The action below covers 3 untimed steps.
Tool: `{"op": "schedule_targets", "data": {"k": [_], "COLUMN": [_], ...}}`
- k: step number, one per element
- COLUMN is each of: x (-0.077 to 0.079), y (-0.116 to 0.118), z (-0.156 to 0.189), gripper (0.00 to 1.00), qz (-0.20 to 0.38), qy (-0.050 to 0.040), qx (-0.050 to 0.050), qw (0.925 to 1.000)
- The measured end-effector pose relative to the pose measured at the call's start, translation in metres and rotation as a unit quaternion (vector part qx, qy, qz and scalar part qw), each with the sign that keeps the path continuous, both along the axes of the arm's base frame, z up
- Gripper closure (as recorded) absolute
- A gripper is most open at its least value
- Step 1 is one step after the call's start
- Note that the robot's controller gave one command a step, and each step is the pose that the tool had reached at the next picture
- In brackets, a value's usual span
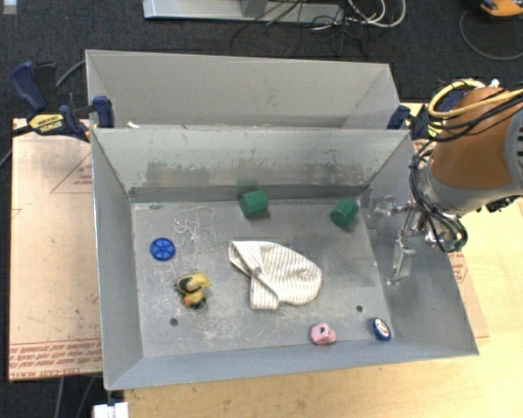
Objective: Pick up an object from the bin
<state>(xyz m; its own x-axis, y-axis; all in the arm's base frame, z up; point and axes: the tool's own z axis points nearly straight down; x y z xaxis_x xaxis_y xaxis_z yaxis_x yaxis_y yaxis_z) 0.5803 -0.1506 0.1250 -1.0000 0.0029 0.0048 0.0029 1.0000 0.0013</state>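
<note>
No pick target locked yet. The closest candidate is the green block at the upper right of the bin floor, near the corner where the back and right walls meet. The gripper hangs right of centre frame over the sloped right wall, below and right of that block, not above it. I can't tell whether it's released or clenched, and I see nothing carried in it.

Further out, a small blue-and-white piece sits at lower right with a pink piece near it on the left, both by the front wall. The white ribbed cloth is crumpled mid-floor. A second green block sits upper centre by the back wall. The yellow-and-black toy and blue wheel are at left, well apart from the tool.

My read for doing this step well: get clear of the wall before descending. A block tucked near a wall's foot leaves little room on that side, so I'd centre over it and set the closing axis parallel to the wall. If that looks tight, the cloth is probably the easier grab — soft, big, open floor round it.
</note>
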Motion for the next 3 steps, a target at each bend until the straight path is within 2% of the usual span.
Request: {"op": "schedule_targets", "data": {"k": [1,2,3], "x": [0.002,-0.054,-0.052], "y": [0.001,0.076,0.074], "z": [0.005,-0.057,-0.056], "gripper": [0.0,0.0,0.0], "qz": [0.002,0.022,0.022], "qy": [-0.0032,0.0019,0.0008], "qx": [-0.001,0.002,0.001], "qw": [1.0,0.9998,0.9998]}}
